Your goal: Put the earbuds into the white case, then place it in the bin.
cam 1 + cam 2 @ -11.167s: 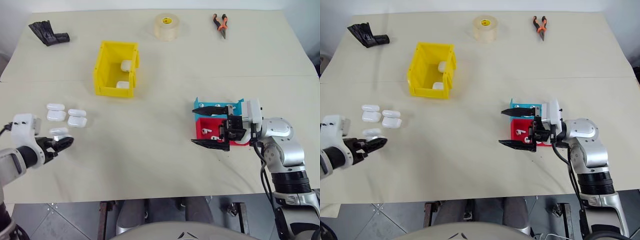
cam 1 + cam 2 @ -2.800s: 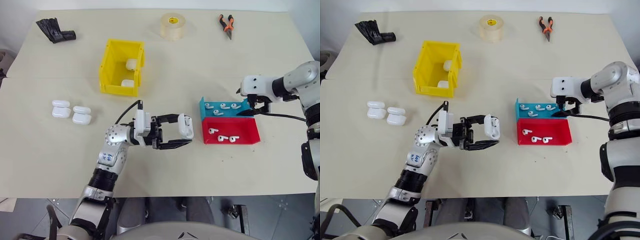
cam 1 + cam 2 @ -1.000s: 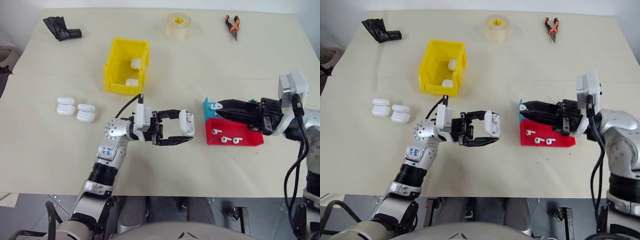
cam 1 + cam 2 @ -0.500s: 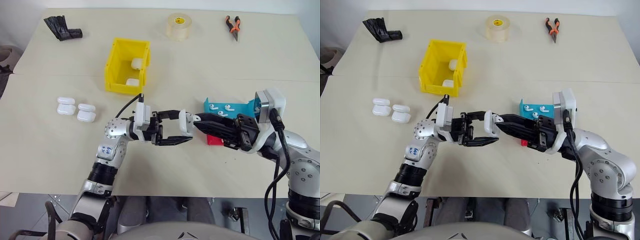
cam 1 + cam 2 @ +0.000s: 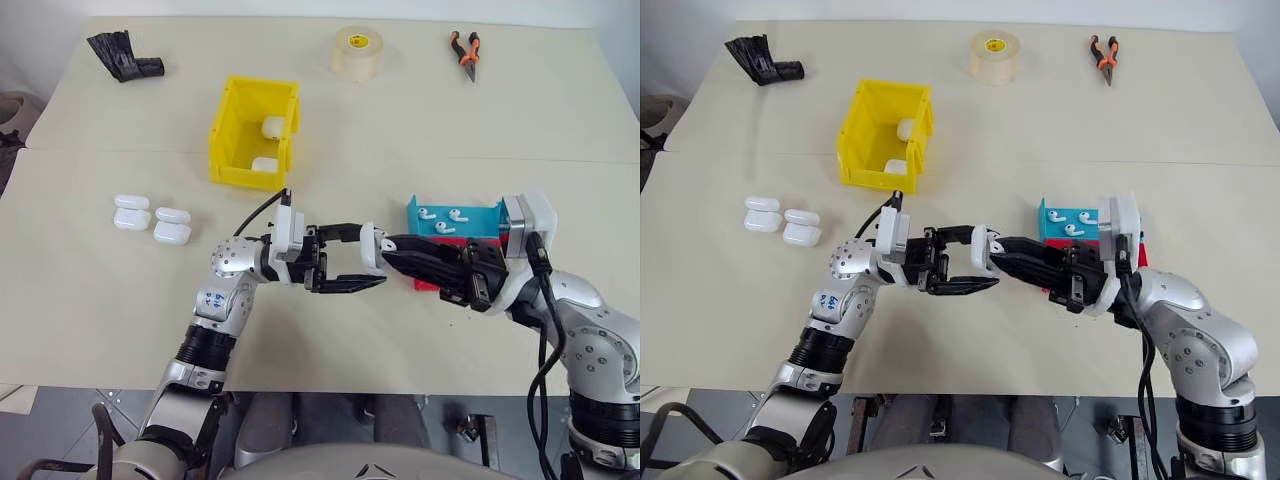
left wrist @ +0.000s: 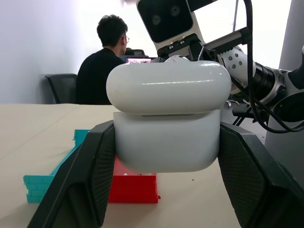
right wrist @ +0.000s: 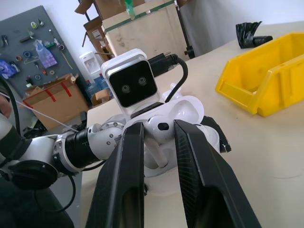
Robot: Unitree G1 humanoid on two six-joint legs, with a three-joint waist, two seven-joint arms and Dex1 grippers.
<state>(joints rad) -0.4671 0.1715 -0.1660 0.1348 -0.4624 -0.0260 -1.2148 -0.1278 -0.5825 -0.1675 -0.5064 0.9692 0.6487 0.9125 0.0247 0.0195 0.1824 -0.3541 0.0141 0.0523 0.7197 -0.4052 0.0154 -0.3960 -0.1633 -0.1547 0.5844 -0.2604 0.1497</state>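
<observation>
Right tool (image 5: 1002, 250) has reached the white case (image 5: 983, 249) above the table (image 5: 1040, 130).

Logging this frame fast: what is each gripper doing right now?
Left gripper: shut on the white case, lid open.
Right gripper: shut on an earbud at the case.

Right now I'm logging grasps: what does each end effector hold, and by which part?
Left end effector clamps the white case by its lower body's sides, lid ajar. Right end effector pinches an earbud by its head.
</observation>
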